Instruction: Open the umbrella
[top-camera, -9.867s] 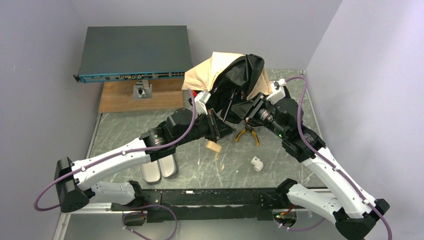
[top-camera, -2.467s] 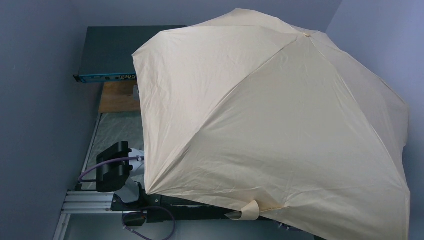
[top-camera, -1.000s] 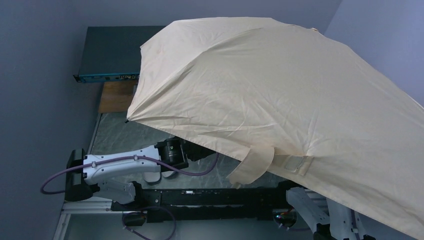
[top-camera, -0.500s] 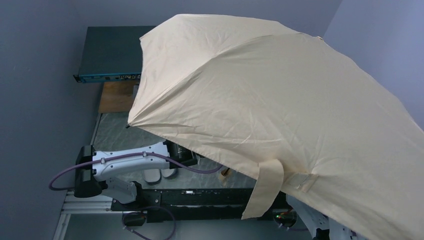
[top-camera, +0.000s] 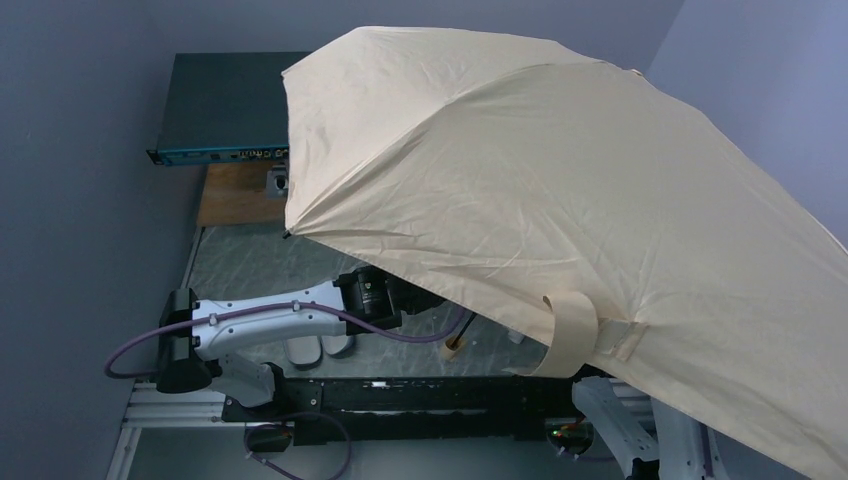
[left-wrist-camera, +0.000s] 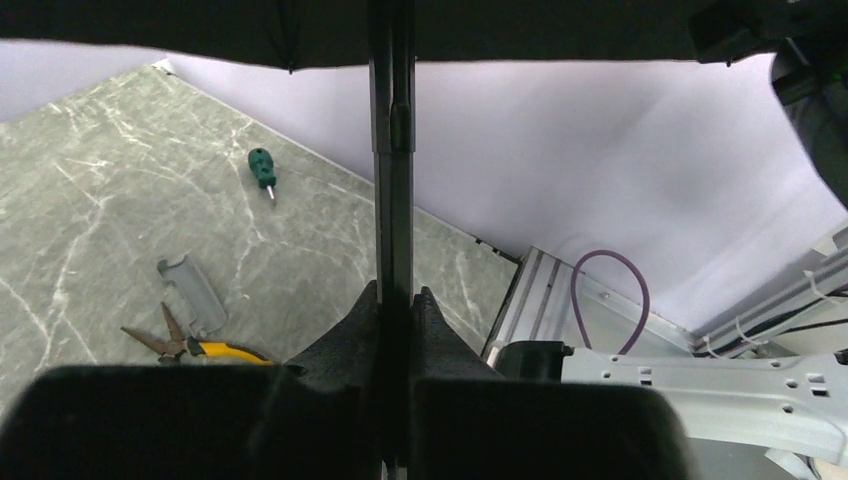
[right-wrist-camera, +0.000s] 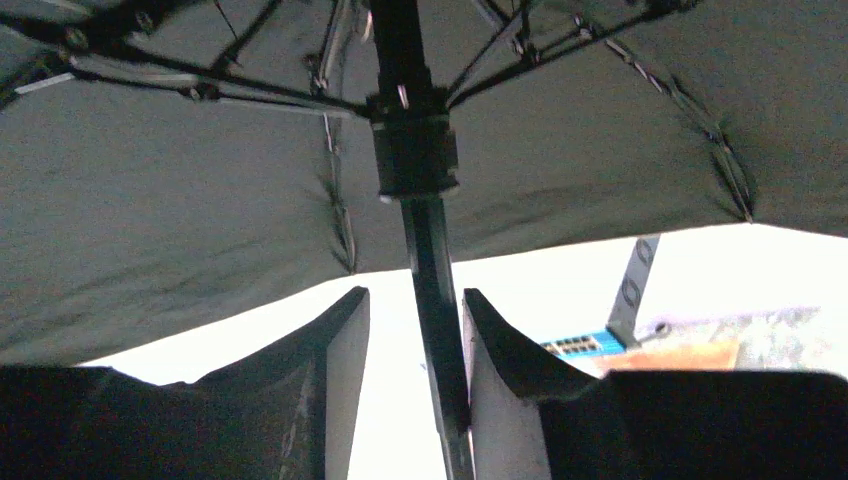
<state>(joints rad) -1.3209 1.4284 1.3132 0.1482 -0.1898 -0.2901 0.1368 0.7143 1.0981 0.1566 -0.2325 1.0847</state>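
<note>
1 cream umbrella (top-camera: 560, 200) spread, left gripper (left-wrist-camera: 393, 297) clamping shaft (left-wrist-camera: 392, 200), right gripper (right-wrist-camera: 415, 297) parted

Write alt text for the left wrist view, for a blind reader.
The left end effector is shut on the black shaft of the umbrella, under its dark canopy. On the marble table lie a green screwdriver, pliers and a grey shell.

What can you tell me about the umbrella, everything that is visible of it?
The umbrella is fully open: its cream-beige fabric canopy, wrinkled and tilted, hides most of the table. Its beige strap tab curls loose at the near edge. The underside is black, with thin ribs meeting at a black runner on the black shaft. The left pincer is shut on the shaft; the right pincer stands open around it.
</note>
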